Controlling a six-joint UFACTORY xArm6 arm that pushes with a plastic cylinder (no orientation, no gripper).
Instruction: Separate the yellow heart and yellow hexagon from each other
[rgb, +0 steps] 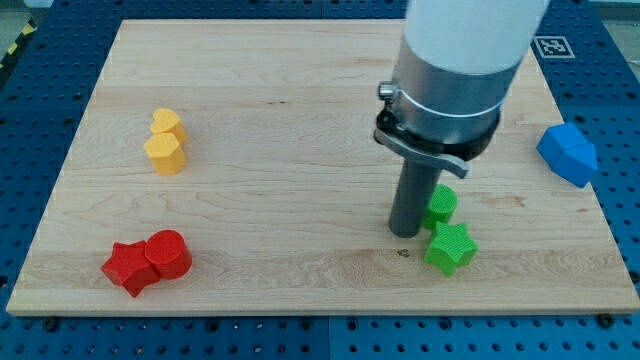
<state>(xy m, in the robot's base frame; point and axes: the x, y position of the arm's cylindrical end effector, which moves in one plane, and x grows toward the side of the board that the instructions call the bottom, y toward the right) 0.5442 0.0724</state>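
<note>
our tip (405, 234) beside 2 green blocks (446, 232), no fingers on rig | yellow heart (166, 122) touching yellow hexagon (165, 153), far to view's left of tip | cross tabletop (300, 90), wedge tip btwn them, push 1 away

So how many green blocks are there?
2, both at the view's lower right: a green round block just right of my tip, and a green star below it. The arm could hide more.
</note>
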